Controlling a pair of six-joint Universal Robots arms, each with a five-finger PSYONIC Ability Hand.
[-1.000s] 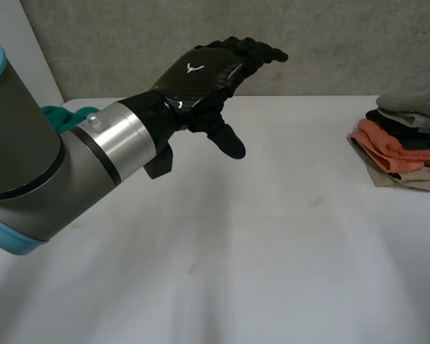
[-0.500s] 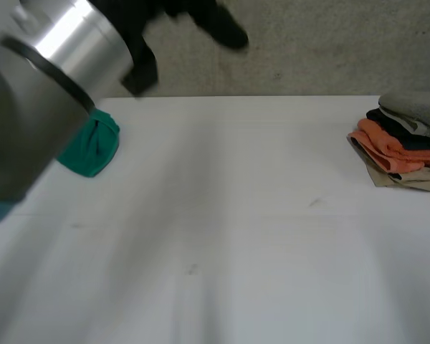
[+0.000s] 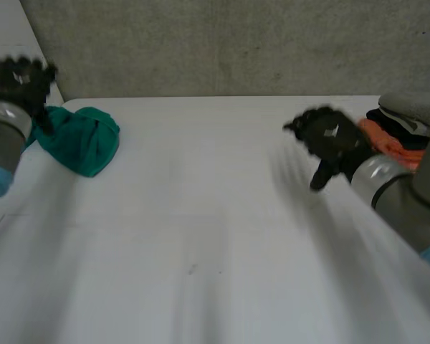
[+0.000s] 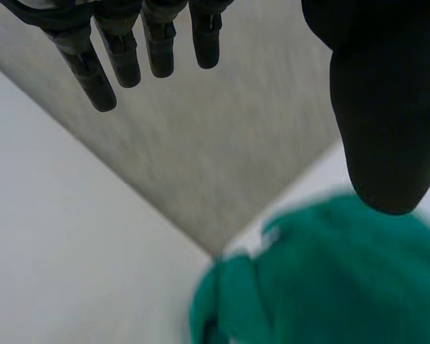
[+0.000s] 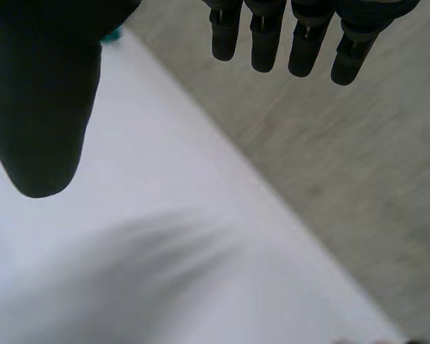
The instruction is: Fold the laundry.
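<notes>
Your left hand (image 3: pixel 20 80) is raised at the far left corner of the table (image 3: pixel 215 236), just beside the crumpled green cloth (image 3: pixel 82 140). Left wrist view: fingers (image 4: pixel 104 68) straight, thumb (image 4: pixel 383 107) spread well away from them, nothing held. The green cloth sits bunched below the palm with the thumb tip over its upper edge; you can't tell from this whether they touch. Your right hand (image 3: pixel 331 137) is over the right side of the table, just beside the stack of folded clothes (image 3: pixel 408 136), and its arm covers the stack's near part. Right wrist view: fingers (image 5: pixel 294 39) straight, thumb (image 5: pixel 43 107) wide apart from them, nothing in the grasp, table surface below the palm. The stack sits at the table's right edge, with a grey piece on top, then dark, then orange. The green cloth is a loose unfolded heap, well apart from the stack, with the middle of the table between them. A grey wall (image 3: pixel 236 43) runs behind the table.
</notes>
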